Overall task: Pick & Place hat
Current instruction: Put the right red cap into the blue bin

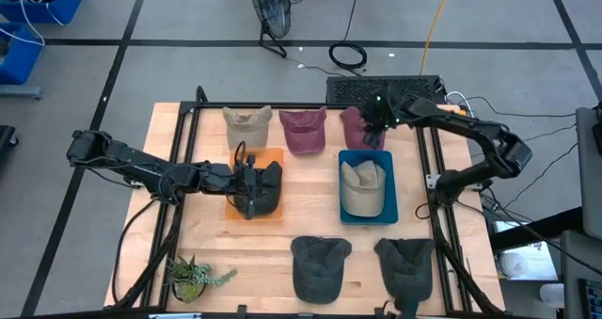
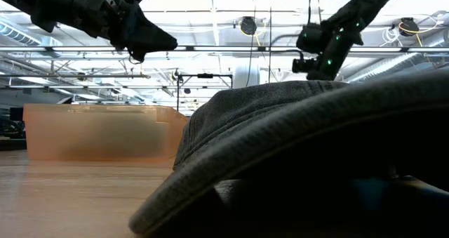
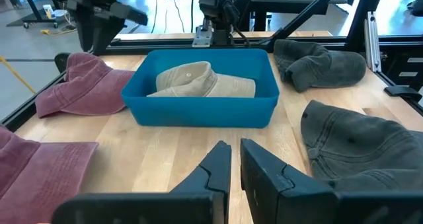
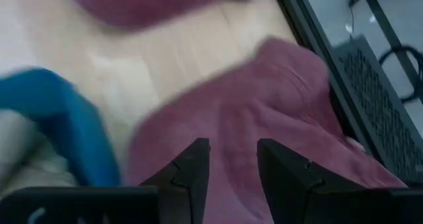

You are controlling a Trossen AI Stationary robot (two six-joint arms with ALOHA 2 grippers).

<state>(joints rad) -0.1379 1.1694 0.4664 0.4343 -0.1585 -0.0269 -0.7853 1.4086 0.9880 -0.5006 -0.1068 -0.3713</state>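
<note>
Upper right of high view: right gripper (image 1: 377,119) over maroon hat (image 1: 360,128) at table's far edge, fingers apart, nothing held. Centre-left: left gripper (image 1: 256,189) above orange bin (image 1: 273,157), fingers nearly together, empty. Tan hat (image 1: 363,185) lies in blue bin (image 1: 347,159), centre-right.

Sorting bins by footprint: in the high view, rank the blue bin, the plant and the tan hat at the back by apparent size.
1. Blue bin
2. Tan hat
3. Plant, only slightly smaller than the hat, so that order is unsure.
</note>
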